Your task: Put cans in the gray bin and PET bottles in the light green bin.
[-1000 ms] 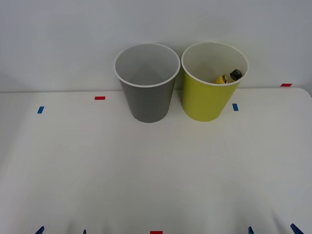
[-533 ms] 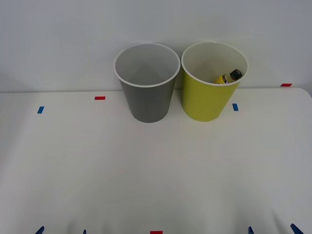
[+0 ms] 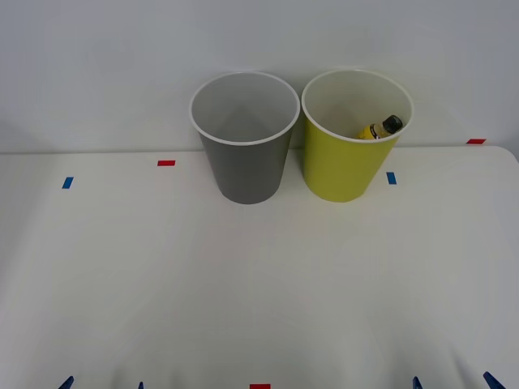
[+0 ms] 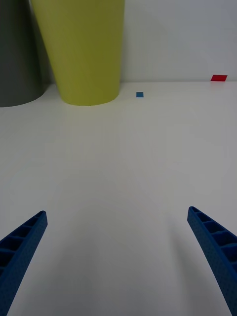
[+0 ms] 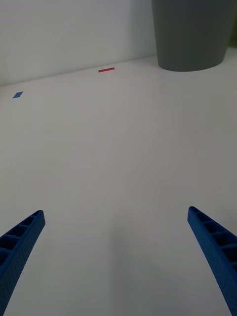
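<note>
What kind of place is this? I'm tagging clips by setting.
Probably a lab test bench, not a home: a plain white table against a bare wall, small red and blue tape marks on it, and just a gray bin beside a light green bin.

The PET bottle (image 3: 383, 127) lies in the light green bin (image 3: 345, 166), right of the gray bin (image 3: 246, 170).

Left gripper (image 5: 116, 261) with blue ribbed tapering fingers (image 5: 19, 247), right gripper (image 4: 116, 261) alike, hollow lattice cells along each finger (image 4: 215, 252)
</note>
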